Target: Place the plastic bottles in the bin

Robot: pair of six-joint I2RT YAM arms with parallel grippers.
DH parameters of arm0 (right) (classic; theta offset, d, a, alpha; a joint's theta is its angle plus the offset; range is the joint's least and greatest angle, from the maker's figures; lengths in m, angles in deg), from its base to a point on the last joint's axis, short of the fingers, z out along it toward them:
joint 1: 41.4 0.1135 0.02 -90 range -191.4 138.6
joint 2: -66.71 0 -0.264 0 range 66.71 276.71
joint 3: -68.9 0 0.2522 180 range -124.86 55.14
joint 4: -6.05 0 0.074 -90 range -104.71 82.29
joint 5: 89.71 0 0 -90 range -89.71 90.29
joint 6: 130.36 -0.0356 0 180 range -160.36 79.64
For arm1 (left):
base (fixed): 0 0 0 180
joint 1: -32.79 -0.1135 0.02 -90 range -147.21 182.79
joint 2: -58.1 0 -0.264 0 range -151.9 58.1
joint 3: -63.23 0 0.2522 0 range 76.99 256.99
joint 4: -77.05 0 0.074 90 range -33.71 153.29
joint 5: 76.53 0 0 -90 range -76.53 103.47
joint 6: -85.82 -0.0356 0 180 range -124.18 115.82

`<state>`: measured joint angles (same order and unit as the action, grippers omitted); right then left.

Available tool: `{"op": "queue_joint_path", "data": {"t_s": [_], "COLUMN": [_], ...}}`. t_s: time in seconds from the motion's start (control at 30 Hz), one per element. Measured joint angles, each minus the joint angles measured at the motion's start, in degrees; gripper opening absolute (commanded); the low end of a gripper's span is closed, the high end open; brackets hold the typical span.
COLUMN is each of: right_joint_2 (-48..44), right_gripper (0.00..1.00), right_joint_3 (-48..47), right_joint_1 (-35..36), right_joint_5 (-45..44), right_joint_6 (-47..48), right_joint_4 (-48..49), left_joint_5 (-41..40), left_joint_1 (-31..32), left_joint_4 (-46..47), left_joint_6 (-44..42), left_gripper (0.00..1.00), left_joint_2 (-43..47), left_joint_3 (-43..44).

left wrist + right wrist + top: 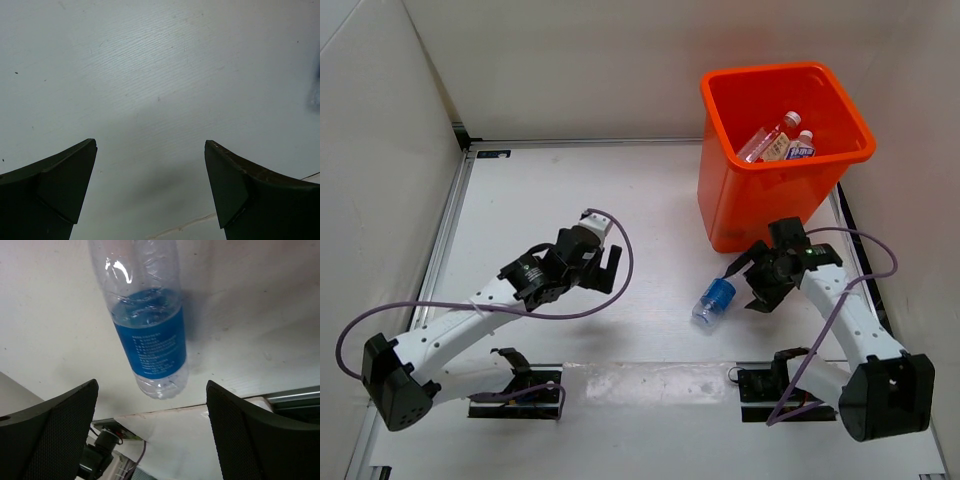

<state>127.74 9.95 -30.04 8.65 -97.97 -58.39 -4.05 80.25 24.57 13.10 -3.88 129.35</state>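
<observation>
Black, mesh-textured fingers of the right end effector (151,385) stand wide apart with nothing between their pads. Just ahead of them lies a blue-labelled bottle (150,335), clear plastic, on its side on the white counter (45,315). Its rounded base points towards the fingertips and its neck runs away from them. In the wrist view the base sits in the gap between the two tips but touches neither.

From above, the right end effector (750,283) is angled to the left, with the blue-labelled bottle (713,300) just beside it and close to the foot of the orange bin (760,205). The bin stands at the far right of the counter (570,190), near the back wall. Inside it lie two more bottles. One has a reddish cap and a pale label (767,138). The other has a white cap and a blue label (801,147). Both lean against the bin's near wall.

Well apart on the left, the left end effector (608,262) is also open and empty. In its own view the two dark fingers of the left end effector (150,145) frame bare counter (160,75), faintly scratched, with a soft shadow between them. A blurred bluish patch shows at that view's right edge, but I cannot tell what it is.

Purple cables (620,270) loop off both white arms. White panels (380,150) wall the counter on the left and at the back.
</observation>
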Motion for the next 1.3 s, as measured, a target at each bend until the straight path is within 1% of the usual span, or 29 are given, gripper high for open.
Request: {"op": "queue_joint_path", "data": {"t_s": [0.23,0.47,0.6,0.7,0.8,0.83,0.87,0.9,0.93,0.97,1.0,1.1,1.2,1.23,1.3], "right_joint_2": [5.6,14.2,21.9,28.0,32.8,33.8,34.0,33.6,33.0,32.2,31.2,25.2,14.8,9.6,-3.4], "right_gripper": [0.9,0.9,0.9,0.85,0.75,0.64,0.58,0.51,0.37,0.32,0.29,0.27,0.27,0.27,0.23], "right_joint_3": [0.5,0.6,-0.9,-3.4,-5.7,-6.1,-6.3,-6.8,-7.0,-6.9,-6.6,-4.9,-2.4,-0.5,3.1], "right_joint_1": [6.8,5.9,6.1,7.8,10.1,10.9,11.8,12.4,12.9,13.2,13.5,12.8,11.4,11.1,10.9], "right_joint_5": [-0.7,-0.5,0.1,1.0,1.8,2.1,2.1,2.1,2.2,2.0,2.1,1.7,0.8,0.8,0.3], "right_joint_6": [-5.5,-6.5,-6.4,-6.2,-5.9,-5.9,-6.0,-6.0,-6.1,-6.4,-6.9,-8.3,-10.8,-12.3,-16.7], "right_joint_4": [5.7,7.2,7.3,7.2,6.9,6.9,6.7,6.2,6.0,5.9,5.6,3.1,-0.3,-0.5,-3.2], "left_joint_5": [-1.8,-2.5,-2.6,-2.7,-2.8,-2.8,-2.9,-2.9,-2.9,-2.9,-2.9,-3.0,-3.0,-3.0,-3.1], "left_joint_1": [0.0,0.0,0.0,0.0,0.0,0.0,0.0,0.0,0.0,0.0,0.0,0.0,0.0,0.0,0.0], "left_joint_4": [-0.4,-0.3,-0.4,-0.9,-1.5,-1.6,-1.6,-1.7,-1.7,-1.7,-1.7,-1.7,-1.5,-1.2,-1.1], "left_joint_6": [0.2,0.0,-0.1,-0.2,-0.3,-0.3,-0.2,-0.2,-0.2,-0.2,-0.2,0.0,0.3,0.4,0.8], "left_gripper": [0.99,0.99,0.99,0.99,0.99,0.99,0.99,0.99,0.99,0.99,0.99,0.99,0.99,0.99,0.99], "left_joint_2": [3.3,3.4,3.4,3.4,3.4,3.4,3.4,3.4,3.5,3.5,3.6,3.7,3.7,3.9,4.3], "left_joint_3": [-1.3,-1.4,-1.4,-1.4,-1.4,-1.4,-1.4,-1.4,-1.4,-1.4,-1.4,-1.4,-1.6,-2.0,-3.0]}}
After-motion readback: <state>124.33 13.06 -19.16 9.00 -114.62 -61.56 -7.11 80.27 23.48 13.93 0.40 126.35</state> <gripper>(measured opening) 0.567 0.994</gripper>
